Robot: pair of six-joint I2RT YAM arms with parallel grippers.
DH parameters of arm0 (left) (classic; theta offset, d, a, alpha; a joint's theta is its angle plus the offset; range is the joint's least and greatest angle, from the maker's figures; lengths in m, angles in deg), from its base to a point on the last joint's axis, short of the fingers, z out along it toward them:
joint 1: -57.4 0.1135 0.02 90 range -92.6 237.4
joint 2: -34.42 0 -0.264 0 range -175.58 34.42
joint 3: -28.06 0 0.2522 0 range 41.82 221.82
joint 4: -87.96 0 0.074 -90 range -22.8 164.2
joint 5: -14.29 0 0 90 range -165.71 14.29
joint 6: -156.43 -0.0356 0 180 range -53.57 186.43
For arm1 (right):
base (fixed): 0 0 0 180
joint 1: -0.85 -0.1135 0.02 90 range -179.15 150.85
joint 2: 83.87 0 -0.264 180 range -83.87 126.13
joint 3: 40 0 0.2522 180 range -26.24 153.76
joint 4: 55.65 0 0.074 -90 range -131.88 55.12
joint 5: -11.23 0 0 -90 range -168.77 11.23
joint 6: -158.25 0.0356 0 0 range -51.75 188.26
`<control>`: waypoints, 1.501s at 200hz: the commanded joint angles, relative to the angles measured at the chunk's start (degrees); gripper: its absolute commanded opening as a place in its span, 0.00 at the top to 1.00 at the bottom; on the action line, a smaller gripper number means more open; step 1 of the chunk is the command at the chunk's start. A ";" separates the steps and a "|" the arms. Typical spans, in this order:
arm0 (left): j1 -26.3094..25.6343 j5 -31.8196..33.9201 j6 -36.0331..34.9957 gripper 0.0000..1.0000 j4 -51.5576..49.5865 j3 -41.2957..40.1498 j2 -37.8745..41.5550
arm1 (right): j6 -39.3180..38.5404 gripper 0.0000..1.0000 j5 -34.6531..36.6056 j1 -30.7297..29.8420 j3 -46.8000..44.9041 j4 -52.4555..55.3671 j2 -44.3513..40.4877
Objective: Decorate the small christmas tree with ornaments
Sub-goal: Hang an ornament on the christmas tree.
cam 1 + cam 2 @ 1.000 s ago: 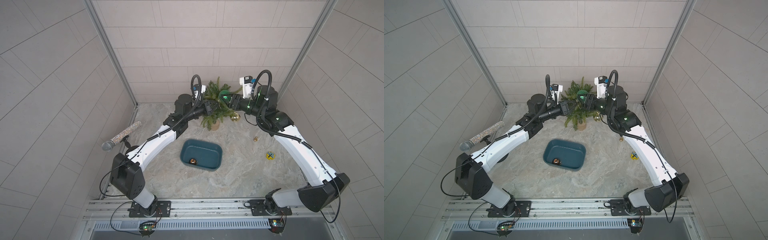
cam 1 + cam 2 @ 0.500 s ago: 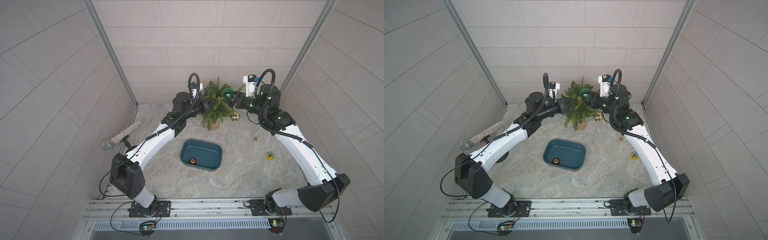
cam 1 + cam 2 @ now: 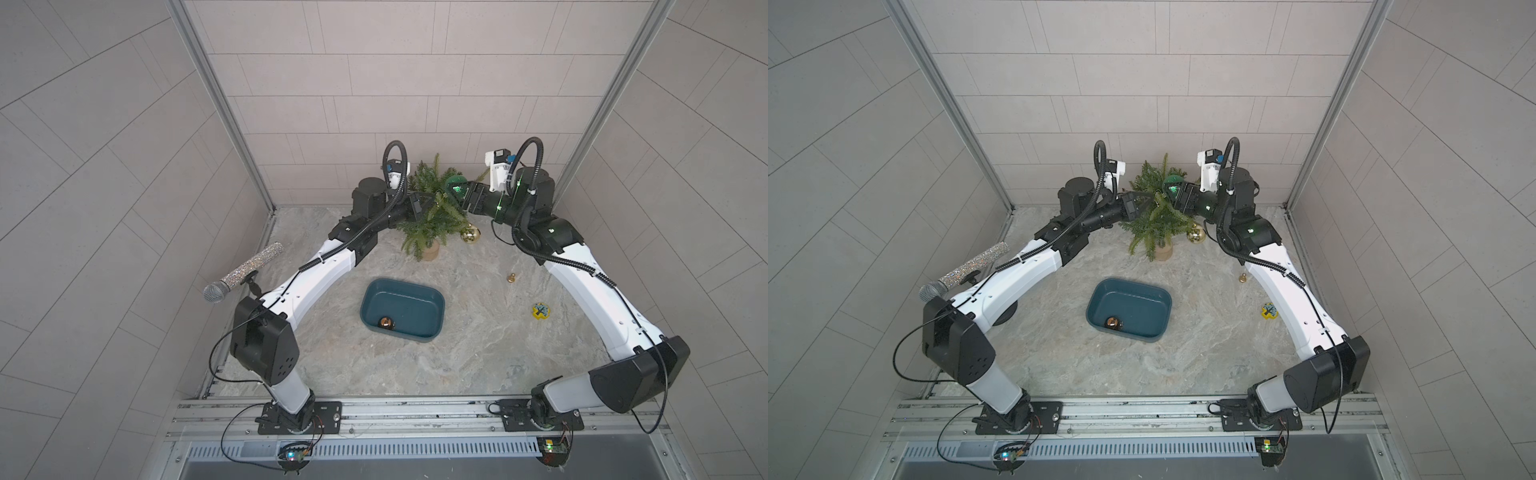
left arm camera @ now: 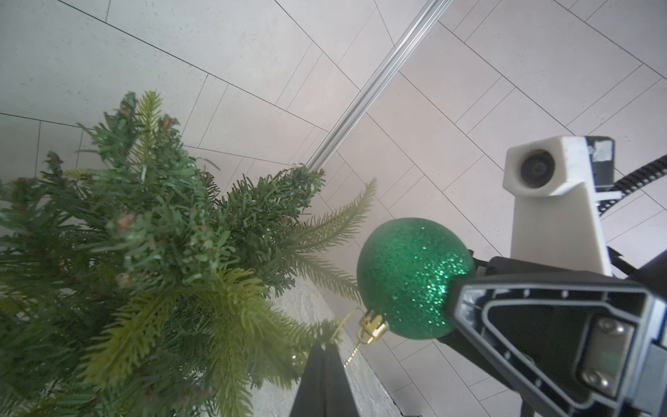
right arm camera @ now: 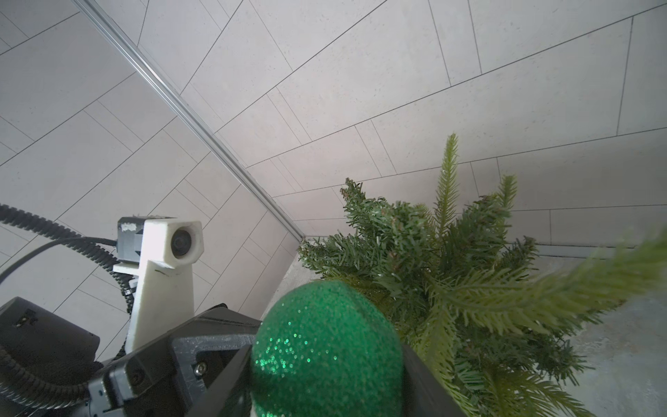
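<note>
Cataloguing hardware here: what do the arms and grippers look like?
The left arm and right arm have white shells, black joints and black shoulder housings. Ribbed black cables loop over each wrist beside a white camera mount. Green lights glow on the right arm. The left gripper and right gripper are black, angular plastic.

Left arm (image 3: 316, 282), right arm (image 3: 590, 291): white shells, black joints, ribbed black cables, white camera housings; right shows green lights.

Marbled tabletop (image 3: 478, 365) under small christmas tree (image 3: 436, 224), teal bin (image 3: 415, 307), tiny gold bell (image 3: 511, 278), yellow disc (image 3: 540, 310)
</note>
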 commanded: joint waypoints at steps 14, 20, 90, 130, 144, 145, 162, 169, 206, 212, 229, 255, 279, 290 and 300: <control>0.32 0.22 -1.12 1.00 -0.38 3.07 -0.89 | 0.35 0.40 1.30 0.49 1.46 -1.79 0.10; 0.36 0.20 -1.12 1.00 -0.43 3.13 -1.08 | 0.43 0.40 1.33 0.58 1.45 -1.74 0.14; 0.58 0.48 -1.05 1.00 -1.18 2.80 -1.38 | 0.73 0.40 1.26 0.91 -0.79 -1.77 -0.14; 0.59 0.91 -1.12 1.00 -1.41 2.17 -0.93 | 0.70 0.40 2.14 0.93 -4.11 -2.07 -2.64; 0.58 1.00 -1.03 1.00 -1.42 2.17 -1.02 | 0.79 0.40 2.05 0.93 -5.06 -2.03 -3.26; 0.58 1.00 -1.03 1.00 -1.41 2.17 -1.02 | 0.84 0.40 2.05 0.93 -5.14 -2.06 -3.28; 0.58 1.13 -0.86 1.00 -1.41 2.17 -1.17 | 1.21 0.39 2.05 0.91 -6.54 -2.37 -4.12; 0.59 1.09 -0.72 1.00 -1.39 2.17 -1.17 | 1.51 0.39 2.05 0.93 -7.24 -2.74 -4.52; 0.58 1.18 -0.50 0.99 -1.27 2.00 -1.00 | 3.44 0.39 0.86 0.93 -10.51 -5.50 -5.81; 0.58 1.17 -0.50 0.99 -1.26 1.97 -0.91 | 3.91 0.39 0.52 0.93 -11.03 -5.96 -5.86; 0.59 1.12 -0.48 0.98 -1.30 1.84 -0.68 | 5.04 0.36 -0.34 0.93 -12.52 -7.54 -6.33; 0.58 1.24 -0.59 0.95 -1.46 1.24 0.14 | 7.12 0.30 -2.15 0.93 -14.96 -10.01 -6.74; 0.55 1.26 -0.52 0.94 -1.38 0.38 0.87 | 8.84 0.28 -2.93 0.93 -17.09 -11.98 -7.50; 0.58 1.34 -0.41 0.94 -1.32 -0.21 1.38 | 9.16 0.29 -3.21 0.93 -17.73 -12.18 -8.01; 0.58 1.40 -0.29 0.93 -1.23 -0.95 2.06 | 9.27 0.29 -3.30 0.93 -18.41 -12.19 -8.73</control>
